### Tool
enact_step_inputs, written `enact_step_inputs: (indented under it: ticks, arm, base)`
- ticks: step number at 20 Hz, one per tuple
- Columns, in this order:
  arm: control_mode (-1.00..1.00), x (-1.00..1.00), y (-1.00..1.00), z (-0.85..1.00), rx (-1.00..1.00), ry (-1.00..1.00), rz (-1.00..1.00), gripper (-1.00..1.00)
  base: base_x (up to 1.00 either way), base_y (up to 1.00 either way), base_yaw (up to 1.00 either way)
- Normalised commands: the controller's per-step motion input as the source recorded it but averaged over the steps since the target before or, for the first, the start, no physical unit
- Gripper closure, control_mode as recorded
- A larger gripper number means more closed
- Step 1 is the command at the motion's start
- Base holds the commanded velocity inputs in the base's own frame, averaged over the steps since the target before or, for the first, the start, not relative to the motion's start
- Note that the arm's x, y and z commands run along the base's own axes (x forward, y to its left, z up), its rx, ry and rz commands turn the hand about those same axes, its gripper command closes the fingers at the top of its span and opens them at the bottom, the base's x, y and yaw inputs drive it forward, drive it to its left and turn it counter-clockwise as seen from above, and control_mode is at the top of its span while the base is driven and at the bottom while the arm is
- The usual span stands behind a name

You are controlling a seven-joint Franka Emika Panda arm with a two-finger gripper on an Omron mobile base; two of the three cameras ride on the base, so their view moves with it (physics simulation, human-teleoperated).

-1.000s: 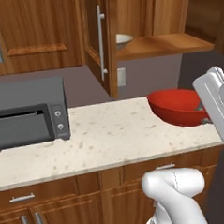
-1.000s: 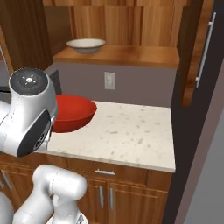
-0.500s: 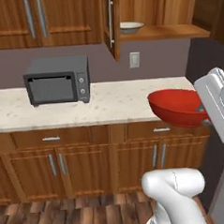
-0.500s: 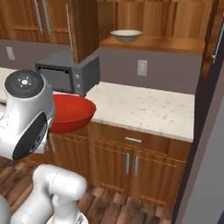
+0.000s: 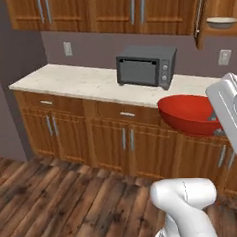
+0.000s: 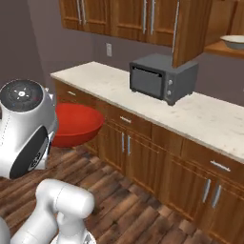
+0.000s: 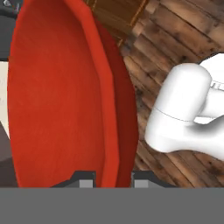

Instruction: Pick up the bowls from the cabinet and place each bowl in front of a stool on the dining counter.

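My gripper is pinched on the rim of the red bowl, one fingertip on each side of the wall, and the bowl hangs out in front of the arm over the wooden floor, well clear of the counter with the dark oven. The job now, as I judge it, is carrying: I'd hold the wrist level so the bowl doesn't swing or slip on that thin rim grip, and drive the base smoothly toward the dining counter, which I can't see from here. The cream bowl sits on the open shelf of the cabinet, up at the right. I'd keep the red bowl away from the drawer fronts while turning.
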Motion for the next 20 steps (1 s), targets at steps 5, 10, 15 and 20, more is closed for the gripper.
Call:
enact_step_inputs:
  ticks: [5, 10, 15, 20]
  arm:
    - [1.0, 0.0, 0.0, 0.0, 0.0, 0.0, 0.0, 1.0]
    - [1.0, 0.0, 0.0, 0.0, 0.0, 0.0, 0.0, 1.0]
    - [1.0, 0.0, 0.0, 0.0, 0.0, 0.0, 0.0, 1.0]
    - [1.0, 0.0, 0.0, 0.0, 0.0, 0.0, 0.0, 1.0]
  base:
    - [-0.19, 0.23, 1.0]
    - [-0.11, 0.03, 1.0]
    - [0.04, -0.02, 0.99]
    - [0.12, -0.24, 0.82]
